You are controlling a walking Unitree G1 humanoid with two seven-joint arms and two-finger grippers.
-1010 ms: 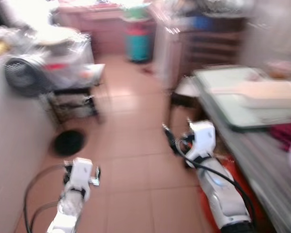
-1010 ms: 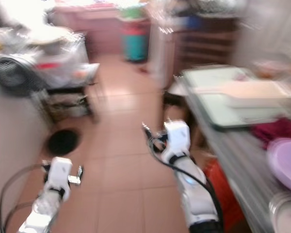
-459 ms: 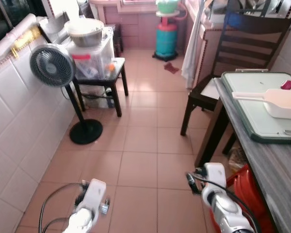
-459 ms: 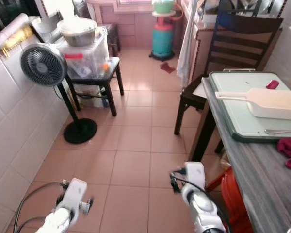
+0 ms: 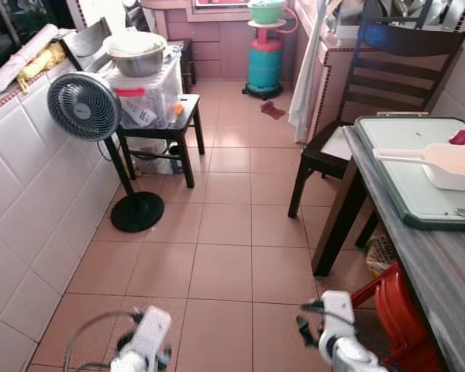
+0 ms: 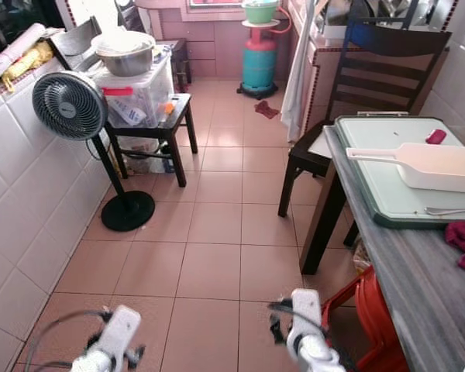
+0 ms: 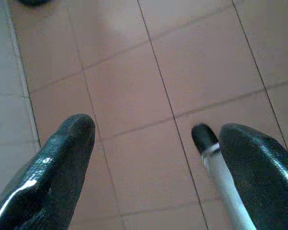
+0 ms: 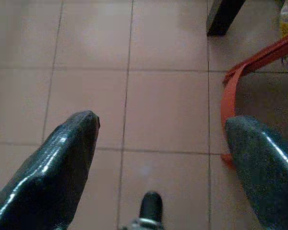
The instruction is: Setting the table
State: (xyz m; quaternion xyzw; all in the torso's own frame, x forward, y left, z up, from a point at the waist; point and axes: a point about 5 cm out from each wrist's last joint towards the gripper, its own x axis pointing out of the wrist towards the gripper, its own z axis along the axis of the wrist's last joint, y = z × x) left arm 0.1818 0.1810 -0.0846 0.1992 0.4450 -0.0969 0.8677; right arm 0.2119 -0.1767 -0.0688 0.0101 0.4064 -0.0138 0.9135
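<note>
Room: narrow kitchen, pink tiled floor [image 5: 225,271], standing fan [image 5: 84,106] upper left of frame, dark chair [image 5: 356,101] upper right, teal gas cylinder [image 5: 263,58] top centre.
Counter: grey counter [image 5: 442,271] runs down right edge; green tray [image 5: 403,167] sits on it.
Task thing: white scoop-shaped dish [image 5: 449,164] lies on the green tray, right edge mid-height, long handle pointing toward frame centre.
Handling: probably light, rigid plastic, smooth and a bit slippery; best hold is likely the flat handle near the bowl, or the bowl rim.
Left tool [image 7: 153,158]: released, fingers spread wide, hanging over bare floor, bottom left of the head view.
Right tool [image 8: 158,158]: released, fingers spread, over floor beside a red stool [image 8: 249,91], bottom centre-right.
Stage: both well apart from the counter; nothing held, approach not yet made.
</note>
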